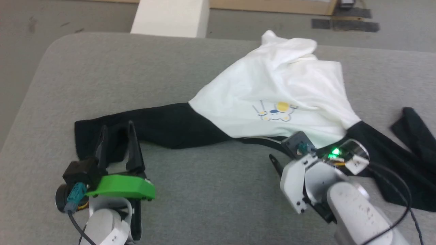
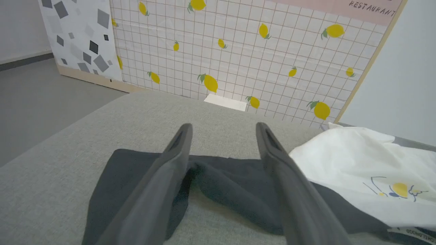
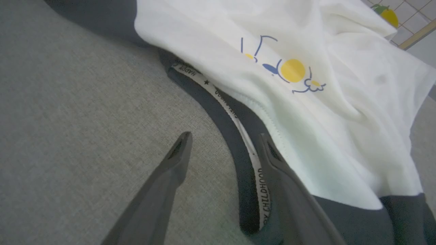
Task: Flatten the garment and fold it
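1. The grey cloth-covered tabletop (image 1: pixel 204 190) carries everything.
2. The garment (image 1: pixel 272 88) lies rumpled from the middle toward the right edge. Its white body is bunched toward the far edge, and one black sleeve (image 1: pixel 163 126) stretches leftward.
3. The left gripper (image 2: pixel 223 127) has its fingers spread over that sleeve's end.
4. The right gripper (image 3: pixel 223 136) has its fingers spread at the black collar (image 3: pixel 233 143), pinching nothing.

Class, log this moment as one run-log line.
step: flattening | T-shirt: crumpled, unfolded | left gripper: open, astride black sleeve | right gripper: open at collar
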{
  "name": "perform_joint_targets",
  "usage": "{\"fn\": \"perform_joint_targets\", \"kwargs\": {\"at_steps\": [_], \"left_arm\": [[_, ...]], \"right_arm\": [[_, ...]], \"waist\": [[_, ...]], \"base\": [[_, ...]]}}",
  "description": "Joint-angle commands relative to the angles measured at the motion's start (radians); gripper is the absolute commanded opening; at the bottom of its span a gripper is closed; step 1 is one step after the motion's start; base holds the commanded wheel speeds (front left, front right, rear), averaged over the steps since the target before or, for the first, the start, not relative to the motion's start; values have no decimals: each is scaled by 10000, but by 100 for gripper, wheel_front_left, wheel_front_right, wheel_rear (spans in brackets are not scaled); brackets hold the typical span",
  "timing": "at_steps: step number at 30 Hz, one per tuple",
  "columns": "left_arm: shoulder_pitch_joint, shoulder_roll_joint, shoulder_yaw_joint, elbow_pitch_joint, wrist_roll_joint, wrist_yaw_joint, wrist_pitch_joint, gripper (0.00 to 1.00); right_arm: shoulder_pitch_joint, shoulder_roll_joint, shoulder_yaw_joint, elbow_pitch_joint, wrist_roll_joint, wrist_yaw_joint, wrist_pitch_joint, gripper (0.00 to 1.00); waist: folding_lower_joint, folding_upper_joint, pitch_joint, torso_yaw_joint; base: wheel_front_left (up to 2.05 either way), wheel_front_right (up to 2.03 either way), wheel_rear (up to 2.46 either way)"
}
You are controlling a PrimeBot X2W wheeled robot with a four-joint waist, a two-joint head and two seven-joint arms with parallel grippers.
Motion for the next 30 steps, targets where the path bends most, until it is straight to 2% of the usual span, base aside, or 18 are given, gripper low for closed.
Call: {"fn": "perform_joint_targets", "kwargs": {"at_steps": [1,4,7,8,9,10,15,19,23,26,30], "left_arm": [[-163,-57,-37,-83,72,-84,-45,100],[-297,-104,-171,-212,128,-125,-46,100],[-366,-115,-362,-174,-235,14,-47,100],[-359,-116,-398,-156,-288,44,-47,100],[-340,-116,-443,-109,-355,76,-48,100],[-333,-117,-477,-72,-382,106,-48,100],[-169,-118,-398,96,-400,188,-48,100],[76,-118,-157,210,-257,173,-48,100],[327,-119,116,297,-118,95,-48,100],[458,-119,261,276,-29,73,-49,100],[574,-119,417,290,69,-2,-49,100]], "right_arm": [[-355,-121,100,183,78,-19,175,100],[-974,-357,379,745,162,-19,721,100],[-1451,-510,628,1487,249,-19,1621,100],[-1520,-531,695,1626,307,-19,1851,90],[-1597,-551,758,1735,390,-19,2069,42],[-1641,-556,849,1775,548,-19,2217,0],[-1360,-657,1254,1062,1872,-19,2669,0],[-597,-1244,1740,-785,3090,-19,3299,0],[479,-2273,1968,-3153,4101,-19,4336,0],[1502,-2871,1468,-4643,4557,-19,5078,0],[2908,-3009,195,-5851,4556,-19,5865,0]], "waist": [[0,0,573,791],[0,0,794,1091],[0,0,939,1282],[0,0,949,1296],[0,0,951,1306],[0,0,932,1308],[0,0,552,1112],[0,0,34,736],[0,0,-373,335],[0,0,-569,61],[0,0,-702,-229]], "base": [[0,0,0],[0,0,0],[0,0,0],[0,0,0],[0,0,0],[0,0,0],[0,0,0],[0,0,0],[0,0,0],[0,0,0],[0,0,0]]}}
